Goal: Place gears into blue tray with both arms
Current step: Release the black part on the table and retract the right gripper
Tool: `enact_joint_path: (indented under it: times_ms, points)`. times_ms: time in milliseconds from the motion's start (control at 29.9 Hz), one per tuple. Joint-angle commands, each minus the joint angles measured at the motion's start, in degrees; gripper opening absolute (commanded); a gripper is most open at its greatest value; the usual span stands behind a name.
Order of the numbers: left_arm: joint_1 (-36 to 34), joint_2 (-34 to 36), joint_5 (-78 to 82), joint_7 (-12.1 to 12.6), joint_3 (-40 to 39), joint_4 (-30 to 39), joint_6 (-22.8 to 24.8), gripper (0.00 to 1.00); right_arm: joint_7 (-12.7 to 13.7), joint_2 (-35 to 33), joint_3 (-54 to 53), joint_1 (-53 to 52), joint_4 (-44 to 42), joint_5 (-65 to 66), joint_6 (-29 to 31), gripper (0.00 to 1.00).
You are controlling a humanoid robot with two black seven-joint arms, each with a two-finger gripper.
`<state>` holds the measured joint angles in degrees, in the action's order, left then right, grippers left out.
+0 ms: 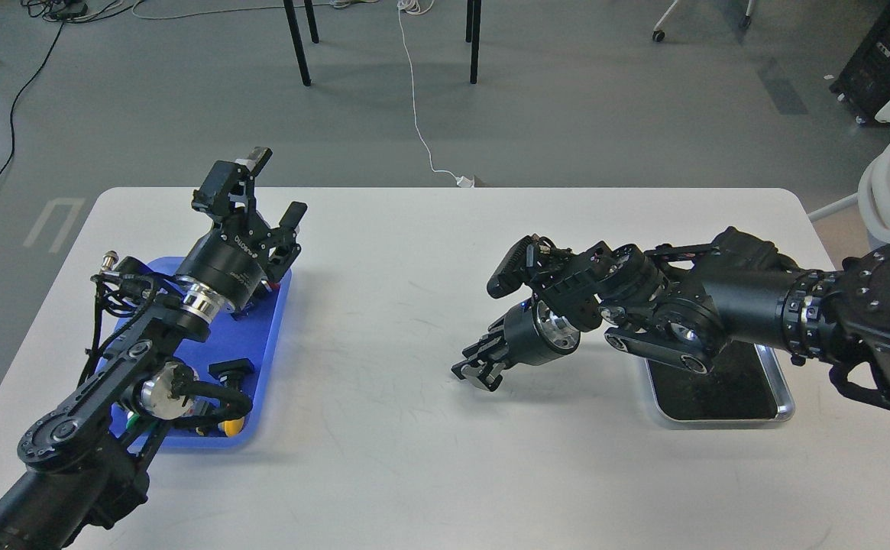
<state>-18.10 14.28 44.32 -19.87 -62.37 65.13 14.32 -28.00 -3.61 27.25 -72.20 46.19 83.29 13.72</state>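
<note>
The blue tray [261, 336] lies at the table's left, largely covered by my left arm. My left gripper [273, 187] is held above the tray's far end, pointing up and away, open with nothing between its fingers. My right gripper [477, 372] hangs low over the bare table in the middle, tilted down to the left, well apart from the blue tray. Its fingers are dark and bunched, so I cannot tell their state or whether they hold anything. No gears can be made out anywhere in this view.
A steel-rimmed tray with a black inside [777, 397] sits at the right under my right arm. Push-button switches with a yellow cap [232, 425] and a black part [232, 370] lie in the blue tray's near end. Chair legs and cables are on the floor beyond the table.
</note>
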Motion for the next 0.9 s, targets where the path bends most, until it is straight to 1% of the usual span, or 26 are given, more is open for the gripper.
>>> enact_joint_path:
  times_ms: [0, 67, 100, 201, 301, 401, 501, 635, 702, 769, 869]
  points:
    - [-0.1, 0.1, 0.1, 0.0, 0.0, 0.0, 0.6, 0.98, 0.0, -1.3, -0.2, -0.3, 0.2, -3.0, 0.1, 0.71]
    - [-0.1, 0.1, 0.1, 0.0, 0.0, 0.0, 0.6, 0.98, 0.0, -3.8, -0.6, -0.8, 0.3, -5.9, 0.1, 0.92]
    - [-0.1, 0.1, 0.1, 0.0, 0.0, 0.0, 0.6, 0.98, 0.0, -4.9, -0.8, -1.0, 0.4, -7.6, 0.1, 0.95]
    - [-0.1, 0.7, 0.1, -0.1, 0.0, 0.1, 0.8, 0.98, 0.0, -9.1, -1.6, -1.6, 0.7, -12.3, 0.1, 0.96]
    - [-0.4, 0.9, 0.2, -0.1, 0.1, 0.1, 0.8, 0.98, 0.0, -14.3, -4.8, -0.6, 0.8, -18.3, 0.3, 0.96]
    - [-0.7, 1.1, 0.4, -0.1, 0.1, 0.1, 1.1, 0.98, 0.0, -18.6, -9.6, 2.7, 1.0, -28.9, 0.4, 0.97]
    - [-0.7, 1.5, 0.9, -0.3, 0.4, 0.3, 2.6, 0.98, 0.0, -20.9, -17.1, 7.8, 1.0, -40.8, 0.3, 0.97]
    - [-0.9, 2.7, 5.2, -1.1, 2.4, 1.9, 2.7, 0.98, 0.0, -22.7, -29.8, 17.3, 2.4, -56.6, 0.8, 0.96]
    - [-1.1, 3.6, 9.7, -2.2, 3.4, 3.2, 2.8, 0.98, 0.0, -24.1, -36.8, 21.7, 4.3, -62.4, 2.8, 0.96]
    - [-1.8, 4.4, 14.4, -3.3, 5.0, 4.9, 2.9, 0.98, 0.0, -25.7, -42.2, 26.4, 5.9, -67.6, 6.5, 0.96]
    - [-3.2, 7.0, 23.4, -5.1, 8.6, 7.5, 2.9, 0.98, 0.0, -26.4, -48.6, 33.1, 6.9, -75.4, 12.1, 0.96]
